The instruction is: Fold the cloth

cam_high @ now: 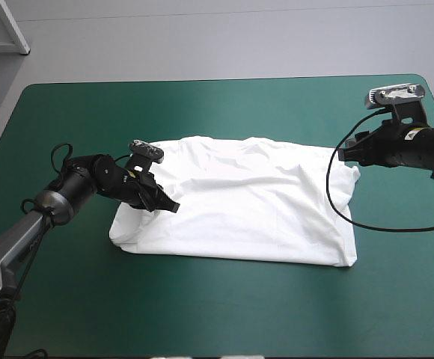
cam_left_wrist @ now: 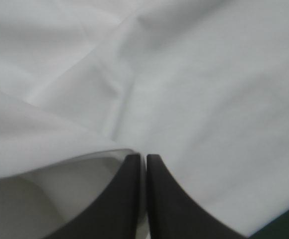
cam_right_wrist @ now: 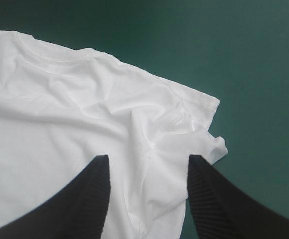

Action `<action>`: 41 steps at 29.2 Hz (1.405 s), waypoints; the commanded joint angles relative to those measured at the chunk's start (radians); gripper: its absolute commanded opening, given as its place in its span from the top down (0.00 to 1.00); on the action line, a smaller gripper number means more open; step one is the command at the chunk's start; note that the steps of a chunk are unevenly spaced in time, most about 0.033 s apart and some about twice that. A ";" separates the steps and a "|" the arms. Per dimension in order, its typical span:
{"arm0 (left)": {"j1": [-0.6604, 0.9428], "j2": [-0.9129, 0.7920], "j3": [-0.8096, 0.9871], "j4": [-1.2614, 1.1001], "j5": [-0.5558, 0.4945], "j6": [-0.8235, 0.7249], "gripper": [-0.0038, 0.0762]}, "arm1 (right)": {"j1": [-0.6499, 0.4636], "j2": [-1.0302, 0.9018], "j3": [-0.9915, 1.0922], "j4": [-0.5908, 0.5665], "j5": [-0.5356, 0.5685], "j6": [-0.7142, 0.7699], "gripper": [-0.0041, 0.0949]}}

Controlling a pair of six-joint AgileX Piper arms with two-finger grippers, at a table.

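My left gripper pinches the T-shirt between nearly closed fingers. My right gripper hovers, fingers wide apart.

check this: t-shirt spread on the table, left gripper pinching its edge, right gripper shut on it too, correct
Not quite: the right gripper stands open over the T-shirt, gripping nothing, as the right wrist view shows. The rest holds: T-shirt spread on the table, left gripper shut on its edge.

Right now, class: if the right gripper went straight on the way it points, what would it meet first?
Probably the T-shirt: the open right gripper points at its crumpled side edge, though depth is unclear.
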 commanded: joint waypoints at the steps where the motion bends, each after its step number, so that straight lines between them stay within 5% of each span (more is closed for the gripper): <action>1: -0.006 -0.029 -0.026 -0.012 0.006 0.025 0.72 | -0.007 -0.020 -0.029 0.021 -0.040 -0.010 0.48; 4: -0.006 -0.031 -0.026 -0.014 0.053 0.025 0.39 | -0.007 -0.020 -0.029 0.021 -0.042 -0.010 0.48; 6: -0.006 -0.043 -0.026 -0.016 0.081 0.015 0.28 | -0.007 -0.020 -0.029 0.021 -0.042 -0.010 0.48; 12: -0.004 -0.174 -0.026 0.059 0.106 -0.042 0.40 | -0.007 -0.020 -0.029 0.008 0.004 -0.015 0.48; 21: -0.004 -0.278 0.004 0.355 0.288 -0.274 0.41 | -0.007 -0.045 0.047 0.005 0.094 0.001 0.55; 30: -0.002 -0.282 0.184 0.400 0.163 -0.361 0.41 | -0.007 -0.091 0.349 0.012 -0.021 -0.001 0.57; 41: -0.002 -0.188 0.265 0.541 0.037 -0.538 0.41 | -0.007 -0.091 0.428 0.017 -0.082 -0.026 0.57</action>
